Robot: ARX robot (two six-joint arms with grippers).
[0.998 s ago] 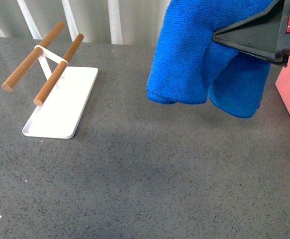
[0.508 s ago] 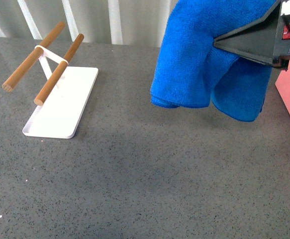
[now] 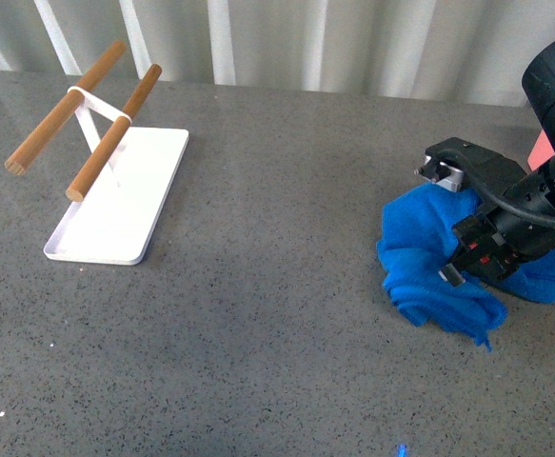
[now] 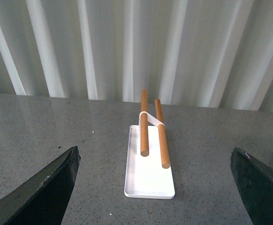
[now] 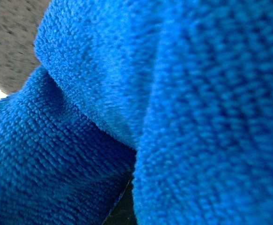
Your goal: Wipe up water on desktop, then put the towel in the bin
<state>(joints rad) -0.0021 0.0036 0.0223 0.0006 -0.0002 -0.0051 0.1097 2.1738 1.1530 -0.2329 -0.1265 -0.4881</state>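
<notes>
Two jobs make up this task: wipe up the water, then drop the towel in the bin. We think we are in the middle of the first job.

Our towel (image 3: 420, 276) lies in a bunched heap on the desktop (image 3: 258, 333), over on the right side. Our right gripper (image 3: 477, 249) is pushed down into it, so the cloth is pressed onto the stone. The right wrist view shows mostly fuzzy blue towel (image 5: 197, 93), very close. The fingers are buried in the cloth, so we cannot tell if the right jaws are squeezing it or just resting on it.

Our left gripper (image 4: 153, 152) hangs in the air, far from the towel. Its two dark fingers are spread wide and hold nothing. It faces the white tray (image 3: 125, 228) with the wooden rods (image 3: 115, 133), which plays no part in the job.

We see no puddle or wet shine on the desktop. It may be under the towel, or too faint to see, so we cannot say the wiping is done.

A small bit of the pink bin (image 3: 542, 149) peeks out behind the right arm, near the towel. The towel is not in it. So the lift and the drop into the bin are yet to come.
</notes>
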